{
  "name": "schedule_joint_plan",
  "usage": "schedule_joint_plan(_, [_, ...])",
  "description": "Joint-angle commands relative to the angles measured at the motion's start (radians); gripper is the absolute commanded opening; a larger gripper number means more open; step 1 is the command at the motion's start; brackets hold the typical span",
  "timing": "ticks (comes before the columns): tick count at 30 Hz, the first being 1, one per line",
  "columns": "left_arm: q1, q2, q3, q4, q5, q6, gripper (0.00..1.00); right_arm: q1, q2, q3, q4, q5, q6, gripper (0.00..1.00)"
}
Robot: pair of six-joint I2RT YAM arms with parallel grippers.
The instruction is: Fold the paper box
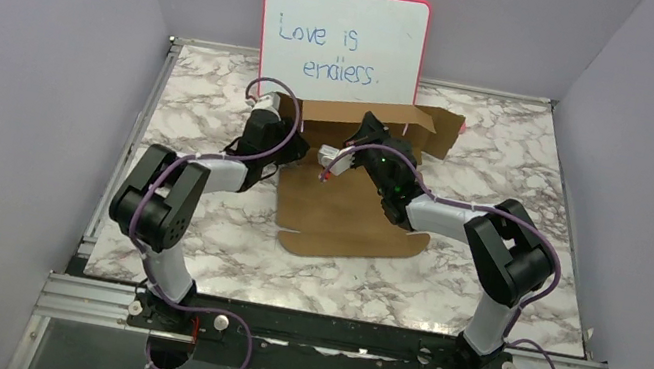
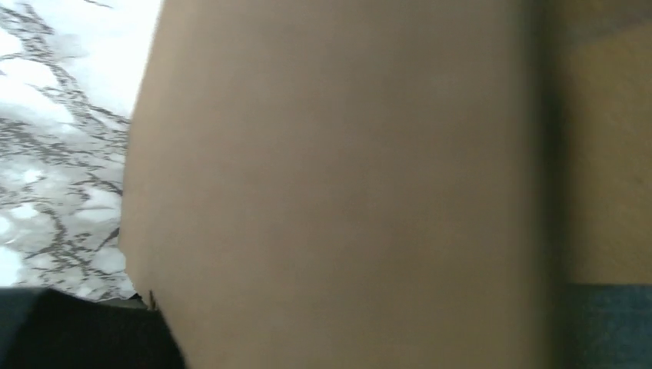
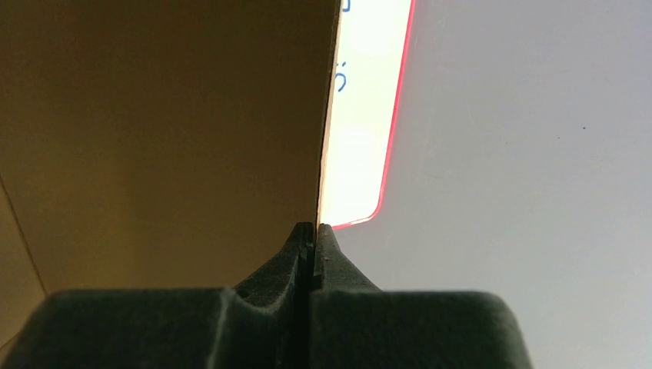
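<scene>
At the middle of the marble table point(image 1: 529, 169), the paper box point(image 1: 347, 219) is found only partly folded: its rear panel is stood upright before the whiteboard point(image 1: 340, 45), while the front flaps lie flat. No walled tray is formed yet, and nothing is seen inside it. The right gripper point(image 3: 314, 231) is pressed together at the upright panel's edge. The spread of the left gripper point(image 1: 263, 121), beside the box's left side, cannot be told.

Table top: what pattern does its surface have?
The table top is white marble with grey veining, shown best in the top external view.
</scene>
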Motion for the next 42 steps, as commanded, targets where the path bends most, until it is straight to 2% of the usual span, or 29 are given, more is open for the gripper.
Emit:
schedule_joint_plan(1, [-0.034, -0.038, 0.013, 0.072, 0.038, 0.048, 0.47, 0.007, 0.007, 0.007, -0.02, -0.022, -0.006, 0.01])
schedule_joint_plan(9, [-0.049, -0.151, -0.064, 0.084, 0.05, 0.072, 0.49, 0.006, -0.01, 0.016, -0.032, -0.011, -0.01, 0.01])
schedule_joint_plan(15, [-0.028, -0.308, -0.129, 0.058, 0.06, 0.086, 0.52, 0.006, -0.022, 0.015, -0.057, -0.012, -0.017, 0.01])
schedule_joint_plan(17, [-0.011, -0.36, -0.113, -0.015, 0.083, 0.107, 0.53, 0.005, -0.026, 0.011, -0.061, -0.012, -0.019, 0.01])
schedule_joint_plan(20, [0.018, -0.416, -0.008, -0.234, 0.081, 0.173, 0.55, 0.005, -0.03, 0.008, -0.07, -0.014, -0.016, 0.01])
schedule_joint_plan(24, [0.039, -0.509, 0.08, -0.44, -0.03, 0.255, 0.57, 0.005, -0.03, 0.008, -0.072, -0.017, -0.012, 0.01])
schedule_joint_plan(27, [0.08, -0.557, 0.095, -0.53, -0.119, 0.296, 0.57, 0.006, -0.033, 0.01, -0.073, -0.017, -0.008, 0.01])
schedule_joint_plan(32, [0.183, -0.559, 0.102, -0.596, -0.092, 0.353, 0.59, 0.005, -0.038, 0.011, -0.083, -0.018, -0.003, 0.01])
schedule_joint_plan(42, [0.198, -0.407, 0.146, -0.506, 0.076, 0.401, 0.63, 0.005, -0.036, 0.008, -0.081, -0.021, 0.016, 0.01])
